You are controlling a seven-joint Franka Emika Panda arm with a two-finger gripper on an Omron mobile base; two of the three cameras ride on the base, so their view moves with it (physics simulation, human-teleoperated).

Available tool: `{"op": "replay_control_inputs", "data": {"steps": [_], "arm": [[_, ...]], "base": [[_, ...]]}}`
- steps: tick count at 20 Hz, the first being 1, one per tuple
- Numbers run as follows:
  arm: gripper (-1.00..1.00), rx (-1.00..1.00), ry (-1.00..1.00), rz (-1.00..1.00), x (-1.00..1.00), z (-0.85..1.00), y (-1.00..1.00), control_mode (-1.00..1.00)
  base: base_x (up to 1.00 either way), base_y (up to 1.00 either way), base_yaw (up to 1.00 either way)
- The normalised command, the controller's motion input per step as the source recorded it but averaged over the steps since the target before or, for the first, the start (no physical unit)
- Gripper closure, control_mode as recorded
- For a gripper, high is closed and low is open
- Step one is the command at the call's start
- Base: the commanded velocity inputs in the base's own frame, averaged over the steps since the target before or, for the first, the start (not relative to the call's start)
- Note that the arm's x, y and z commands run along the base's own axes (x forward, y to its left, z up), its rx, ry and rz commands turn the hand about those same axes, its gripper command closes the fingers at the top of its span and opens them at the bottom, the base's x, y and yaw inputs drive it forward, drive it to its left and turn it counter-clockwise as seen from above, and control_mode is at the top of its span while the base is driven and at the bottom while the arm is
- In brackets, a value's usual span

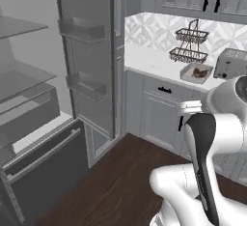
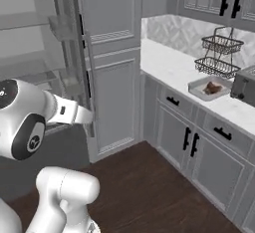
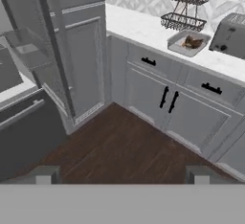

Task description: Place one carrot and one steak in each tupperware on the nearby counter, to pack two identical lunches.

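the gripper hangs high over the dark wood floor, its two fingers set wide apart with nothing between them. in the hand view they rise at the bottom edge, one at each side, well apart from the desk and from everything on it.

the desk is a white marble-look top over grey panelled cabinets with black handles. on it sits one tupperware, a shallow light-grey container with a raised rim, and inside it lies a dark brown steak with reddish patches. the same tupperware shows in the left base view with the steak in it, and in the right base view the tupperware and steak appear again near the desk's front edge. whether a carrot lies in it is too small to tell.

just behind the tupperware stands a black two-tier wire basket, and just beside it, to the right in the hand view, a grey toaster.

to the left of the desk stands a tall grey fridge with its door swung open, door shelves showing on the inner side, and glass shelves inside. a lower drawer is shut.

the white arm rises in the lower right of the left base view.
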Motion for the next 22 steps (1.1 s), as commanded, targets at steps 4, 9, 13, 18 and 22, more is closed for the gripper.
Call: {"op": "replay_control_inputs", "data": {"steps": [4,9,13,18,22], "arm": [[-1.00,0.00,0.00,0.00,0.00,0.00,0.00,1.00],[-1.00,0.00,0.00,0.00,0.00,0.00,0.00,1.00],[-1.00,0.00,0.00,0.00,0.00,0.00,0.00,1.00],[-1.00,0.00,0.00,0.00,0.00,0.00,0.00,1.00],[-1.00,0.00,0.00,0.00,0.00,0.00,0.00,1.00]], "base": [[0.79,0.29,0.70],[0.55,0.41,0.68],[0.57,0.04,0.61],[0.57,-0.13,0.47],[0.69,-0.42,0.26]]}}
